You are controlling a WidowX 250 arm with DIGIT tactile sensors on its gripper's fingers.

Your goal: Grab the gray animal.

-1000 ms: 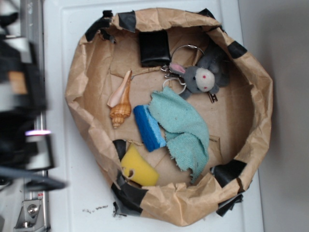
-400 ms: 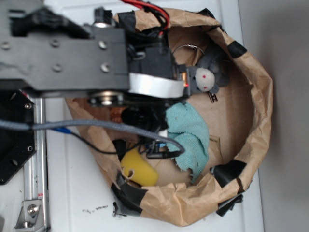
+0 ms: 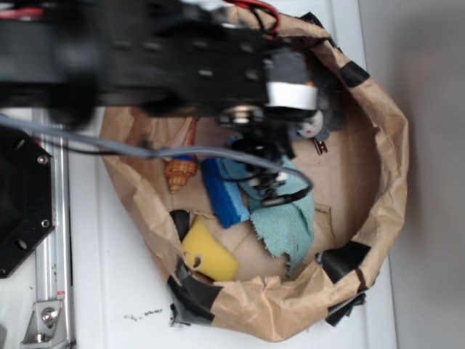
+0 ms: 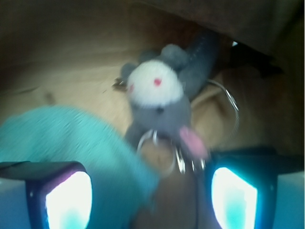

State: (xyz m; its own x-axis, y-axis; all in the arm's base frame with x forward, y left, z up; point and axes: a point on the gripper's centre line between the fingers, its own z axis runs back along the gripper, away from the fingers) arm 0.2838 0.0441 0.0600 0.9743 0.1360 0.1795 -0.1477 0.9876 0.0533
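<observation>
The arm reaches across from the left, over the brown paper basket, its black body blurred and covering the basket's upper left. The gray animal lies in the upper right of the basket, near the paper wall — only a bit of its pale face with a red dot peeks out beside the wrist in the exterior view.

Wrist view: the gray animal sits just ahead of the gripper, pale face and red nose up, pink-lined ear and metal key rings lying toward the camera. The two fingers stand wide apart at the bottom corners, nothing between them — jaws spread, not touching the toy. The rings lie roughly in the gap's line.

The teal cloth spreads over the basket floor, its edge close beside the toy. A blue sponge touches the cloth's left side; a yellow sponge sits lower left; a seashell is partly under the arm.
</observation>
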